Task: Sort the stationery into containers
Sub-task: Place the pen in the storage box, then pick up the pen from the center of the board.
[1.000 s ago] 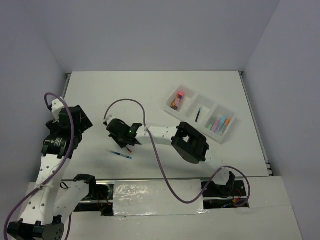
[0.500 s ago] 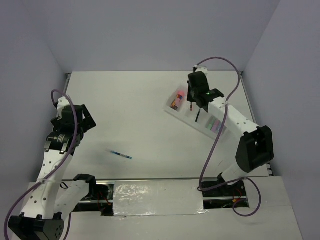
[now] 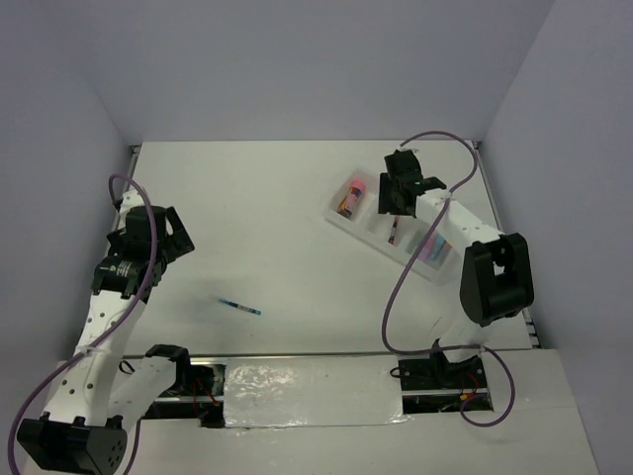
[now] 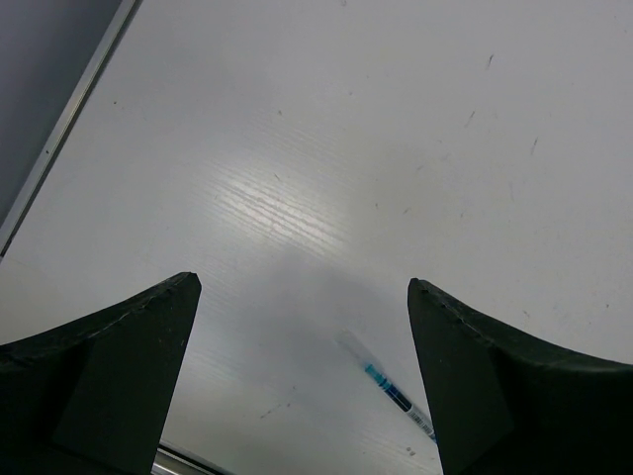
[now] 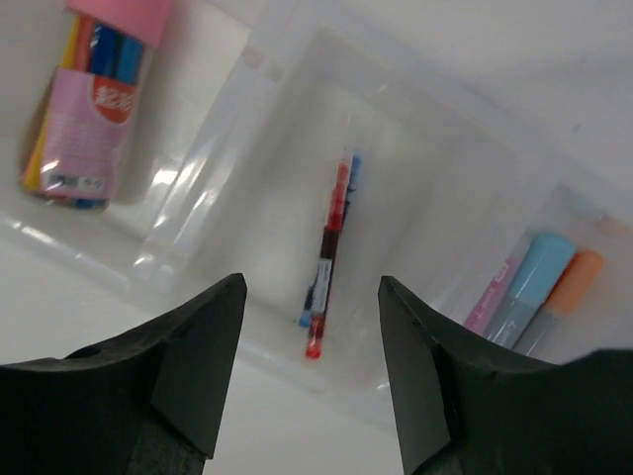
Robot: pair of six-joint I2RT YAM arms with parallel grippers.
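Observation:
The white three-compartment tray [image 3: 368, 236] lies at the right rear of the table. My right gripper [image 3: 393, 205] hangs open over its middle compartment, nothing between the fingers. In the right wrist view, that gripper [image 5: 312, 287] looks down on a red pen [image 5: 331, 247] lying beside a blue-tipped pen [image 5: 308, 315] in the middle compartment. The pink-capped orange piece [image 5: 94, 109] fills the left compartment and pastel markers [image 5: 539, 282] the right one. A thin blue pen [image 3: 240, 307] lies loose on the table. My left gripper [image 4: 304, 282] stands open above the table, the blue pen [image 4: 391, 391] just ahead of it.
The table's left edge rail [image 4: 59, 139] runs close beside my left gripper. Purple cables loop from both arms; the right arm's cable [image 3: 396, 297] hangs over the table in front of the tray.
My right arm swung from the table's middle to the tray and its jaws opened. A red pen now lies in the middle compartment. My left arm shifted slightly.

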